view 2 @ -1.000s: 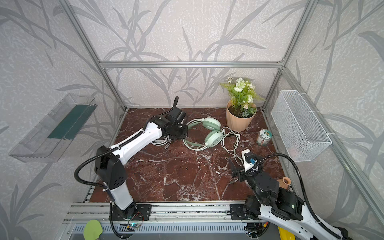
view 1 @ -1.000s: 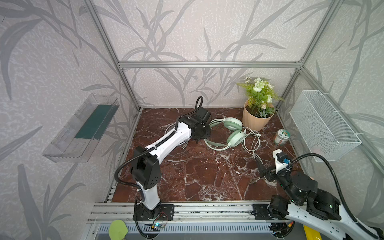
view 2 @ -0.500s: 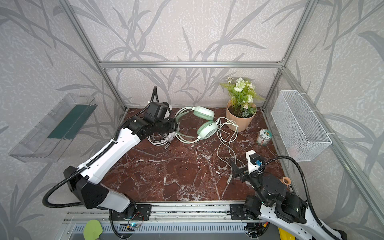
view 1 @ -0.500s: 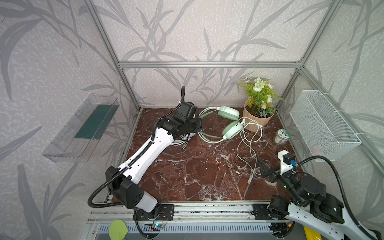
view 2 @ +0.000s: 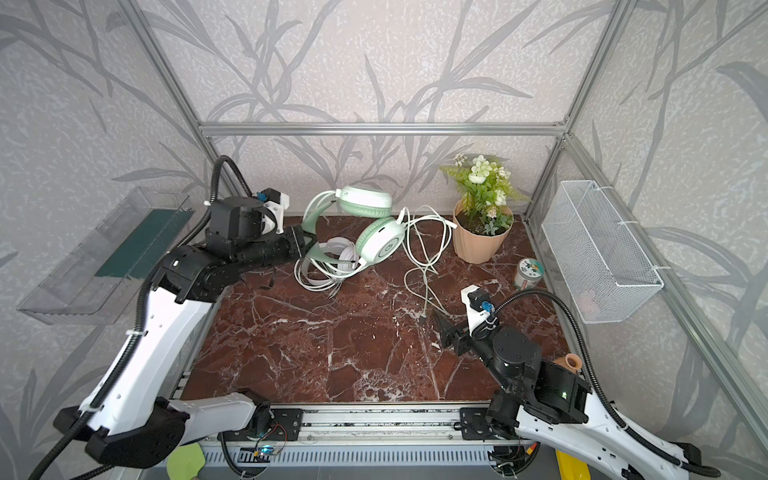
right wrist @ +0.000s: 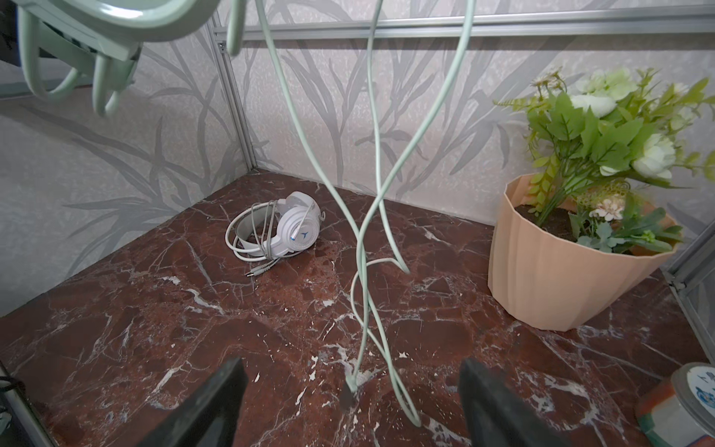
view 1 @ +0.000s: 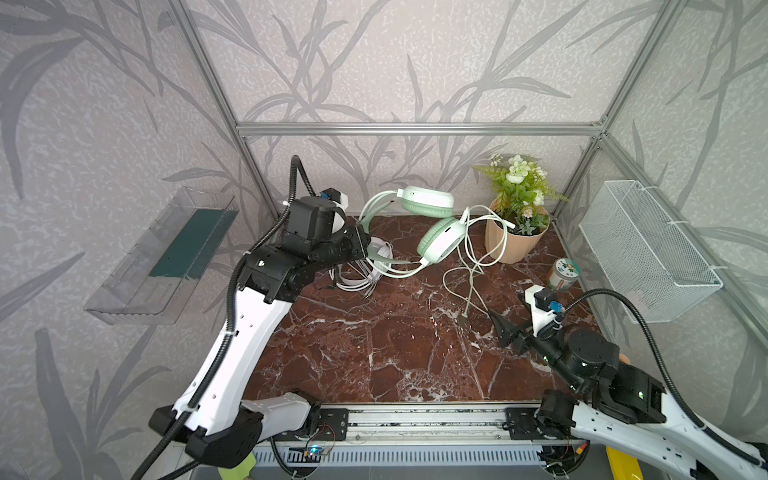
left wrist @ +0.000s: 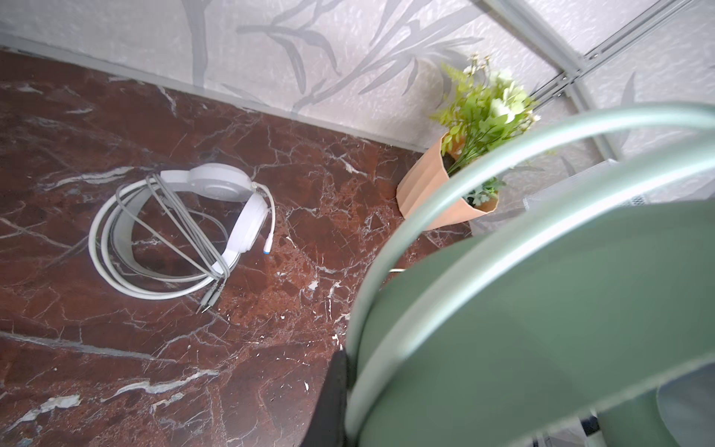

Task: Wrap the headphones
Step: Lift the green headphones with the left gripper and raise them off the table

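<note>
Headphones (view 1: 441, 244), mint, in L end effector (view 1: 362, 246)

The raised headset (view 1: 440, 245) hangs above the other headset (left wrist: 247, 224) on the table (view 1: 374, 345), left of the pot (view 1: 509, 249).

The red marble tabletop (view 1: 374, 353) bears a white headset (right wrist: 298, 228), flowerpot (view 1: 513, 245) and jar (view 1: 562, 272).
</note>
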### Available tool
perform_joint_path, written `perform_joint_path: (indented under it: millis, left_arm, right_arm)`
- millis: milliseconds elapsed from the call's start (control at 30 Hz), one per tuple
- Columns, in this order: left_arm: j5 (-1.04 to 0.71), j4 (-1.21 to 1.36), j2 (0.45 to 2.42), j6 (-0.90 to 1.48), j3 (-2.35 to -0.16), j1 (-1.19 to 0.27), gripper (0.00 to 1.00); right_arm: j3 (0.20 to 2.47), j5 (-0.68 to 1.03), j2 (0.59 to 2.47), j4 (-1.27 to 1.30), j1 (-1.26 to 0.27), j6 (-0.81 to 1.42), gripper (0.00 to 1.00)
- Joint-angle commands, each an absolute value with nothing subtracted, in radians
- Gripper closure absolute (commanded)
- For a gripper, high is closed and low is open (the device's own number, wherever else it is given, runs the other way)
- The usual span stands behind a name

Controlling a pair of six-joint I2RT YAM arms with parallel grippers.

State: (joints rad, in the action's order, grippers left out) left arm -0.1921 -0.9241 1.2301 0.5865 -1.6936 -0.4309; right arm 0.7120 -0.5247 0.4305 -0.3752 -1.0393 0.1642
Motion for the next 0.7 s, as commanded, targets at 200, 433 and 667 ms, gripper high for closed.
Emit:
perform_joint_path:
  millis: [200,433,667]
  left_arm:
    - [-0.200,-1.007,1.159,0.535,-1.667,-0.434,1.00]
    - [-0.119,-1.083,1.129,0.481,-1.646,-0.434,1.00]
    - [-0.045,-1.082,1.082,0.469,-1.652,-0.432,1.00]
  right_arm:
    - [0.814,-0.506,0.500,-0.212,-1.036,0.196,0.17]
    - [0.863,-0.464,0.479,-0.270,-1.034,0.235,0.19]
    - [0.883,-0.428,0.521,-0.332,-1.034,0.248,0.22]
